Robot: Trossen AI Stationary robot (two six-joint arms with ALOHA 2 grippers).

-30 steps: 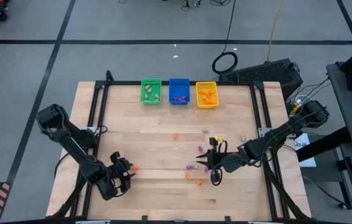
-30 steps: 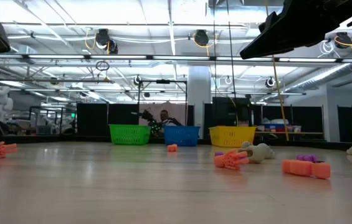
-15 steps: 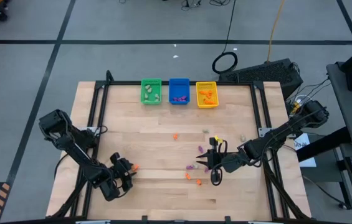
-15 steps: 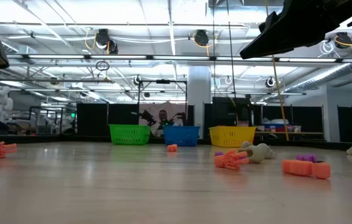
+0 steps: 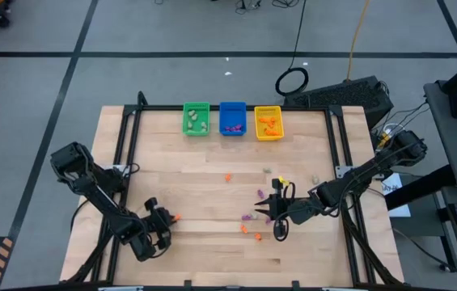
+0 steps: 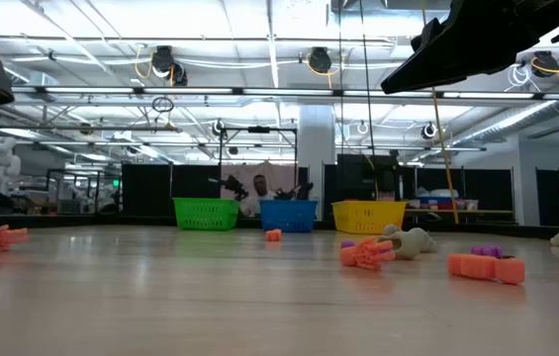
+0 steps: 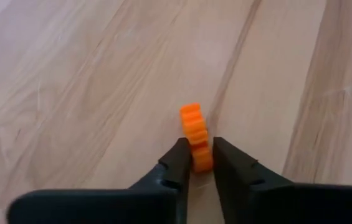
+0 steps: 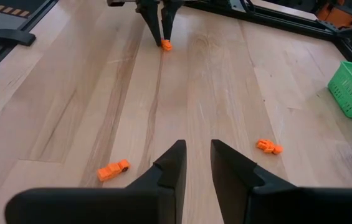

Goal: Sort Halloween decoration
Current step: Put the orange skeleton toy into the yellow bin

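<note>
- Left claw [image 7: 201, 163] sat low at the worktop's [image 5: 212, 198] near-left part, fingers drawn in on either side of a small orange trinket [image 7: 195, 137]. Wrist view showed the near end of the piece between the tips, the ribbed far end sticking out past them.
- Whether the tips were truly clamped or just bracketing it: looked like contact both sides, but grip was shallow, only at the very tips.
- Trinket seemed to rest on the wood still, not lifted.
- Judged step: secure the pick, then carry to the yellow bin [image 5: 268, 123], which already held orange bits.
- To do it well, prob. close fully before any lift; raise straight up and slowly, since a tip-only hold on a ridged piece could pivot or pop out.
- Check w/ the wrist view that the piece rose w/ the fingers before swinging toward the far edge.
- Keep the carry high enough to clear the loose trinkets mid-worktop and the bin wall; release low over the bin so it didn't bounce out.
- Right claw [image 8: 194, 163] hovered over the near-right area, fingers a narrow gap apart, holding nothing.
- Around it lay several orange and purple pieces; another orange one [image 5: 228, 177] lay nearer the centre.
- Green bin [image 5: 196, 119] and blue bin [image 5: 232, 118] stood beside the yellow one along the far edge.
</note>
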